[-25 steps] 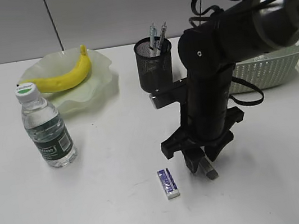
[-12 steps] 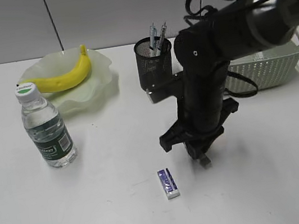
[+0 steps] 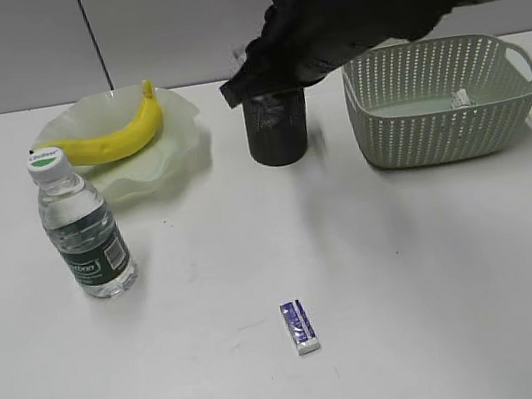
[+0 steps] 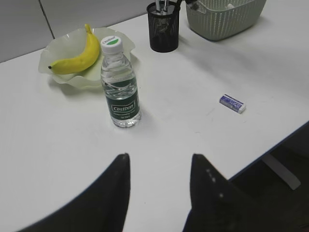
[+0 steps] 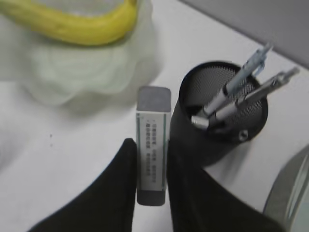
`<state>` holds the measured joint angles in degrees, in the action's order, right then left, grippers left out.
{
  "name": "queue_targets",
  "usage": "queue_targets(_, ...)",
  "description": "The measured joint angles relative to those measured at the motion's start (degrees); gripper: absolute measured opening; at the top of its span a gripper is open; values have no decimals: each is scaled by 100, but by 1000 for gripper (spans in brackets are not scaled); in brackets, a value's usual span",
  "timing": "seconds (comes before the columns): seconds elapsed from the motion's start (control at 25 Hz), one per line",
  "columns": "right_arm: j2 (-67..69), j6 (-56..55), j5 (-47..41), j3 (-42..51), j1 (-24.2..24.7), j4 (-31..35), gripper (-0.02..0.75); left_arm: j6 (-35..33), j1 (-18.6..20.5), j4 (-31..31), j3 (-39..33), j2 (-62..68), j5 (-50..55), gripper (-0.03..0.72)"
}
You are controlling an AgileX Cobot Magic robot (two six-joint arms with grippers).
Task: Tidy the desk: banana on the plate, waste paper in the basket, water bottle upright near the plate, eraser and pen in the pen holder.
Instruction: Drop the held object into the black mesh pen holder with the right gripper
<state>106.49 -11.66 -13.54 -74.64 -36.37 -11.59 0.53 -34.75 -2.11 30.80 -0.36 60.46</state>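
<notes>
Our right gripper (image 5: 153,179) is clamped on an eraser (image 5: 153,145), held upright between the jaws just left of the pen holder (image 5: 219,118) rim at frame centre-right. It sits high, probably so it can clear the rim and the two pens (image 5: 241,92) before dropping in.

In the exterior view a second eraser (image 3: 299,326) lies alone on the desk (image 3: 443,293), lower centre, so that one's likely next.

Left gripper (image 4: 159,186) hangs open and empty at the bottom of its view, parked clear of the bottle (image 4: 119,82).

Banana (image 3: 112,135) is on the plate (image 3: 182,147) upper left, paper wad (image 3: 460,99) in the basket (image 3: 443,101) upper right.
</notes>
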Motion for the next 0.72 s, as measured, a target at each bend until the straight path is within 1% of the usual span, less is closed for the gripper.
queue_targets(0.08, 106, -7, 561, 0, 100, -177, 159, 5, 0, 0, 0, 0, 0, 309)
queue_targets(0.2, 320, -24, 1354, 0, 263, -239, 159, 5, 0, 0, 0, 0, 0, 309)
queue_targets(0.32, 542, -24, 1838, -71, 420, -272, 159, 5, 0, 0, 0, 0, 0, 309)
queue_targets(0.44, 824, -24, 2069, -237, 561, -191, 159, 5, 0, 0, 0, 0, 0, 309)
queue_targets(0.6, 1140, -28, 2139, -445, 699, -124, 159, 5, 0, 0, 0, 0, 0, 309)
queue_targets(0.72, 1309, -28, 2139, -536, 732, -120, 192, 5, 0, 0, 0, 0, 0, 309)
